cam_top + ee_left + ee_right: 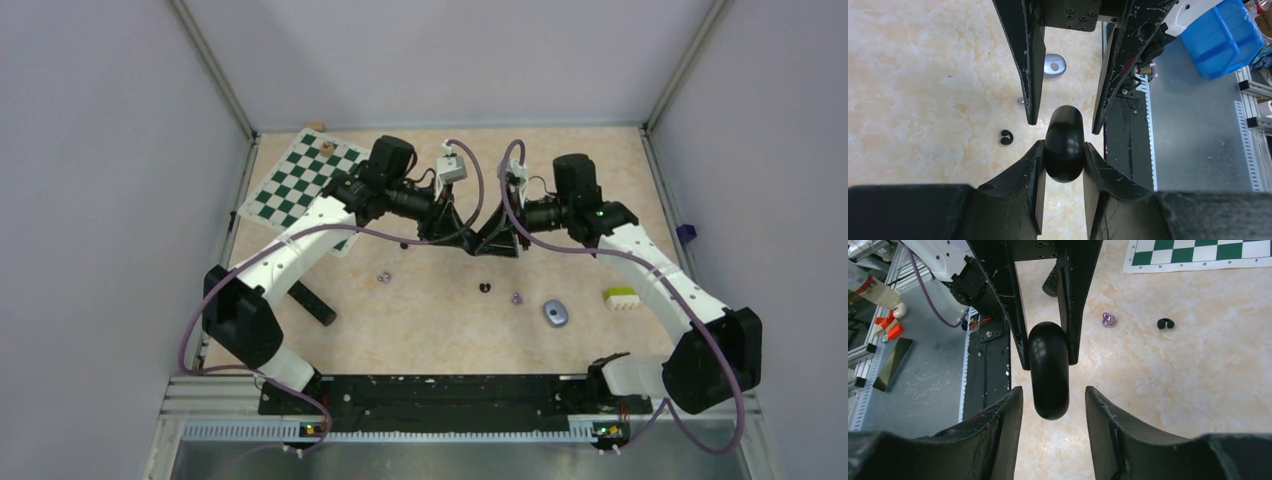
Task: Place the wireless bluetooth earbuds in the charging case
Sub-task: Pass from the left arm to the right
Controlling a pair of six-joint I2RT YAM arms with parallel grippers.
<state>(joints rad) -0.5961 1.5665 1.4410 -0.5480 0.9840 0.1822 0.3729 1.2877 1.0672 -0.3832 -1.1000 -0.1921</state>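
A glossy black oval charging case hangs above the table, and my left gripper is shut on one end of it. My right gripper faces it from the other side. Its jaws stand open on either side of the case's free end, with a gap on both sides. In the top view the two grippers meet at mid-table, left and right. On the table lie two black earbuds and two pale purple earbuds.
A grey-blue oval case lies front right, with a yellow-and-white block beyond it. A green chessboard covers the back left. A black bar lies by the left arm.
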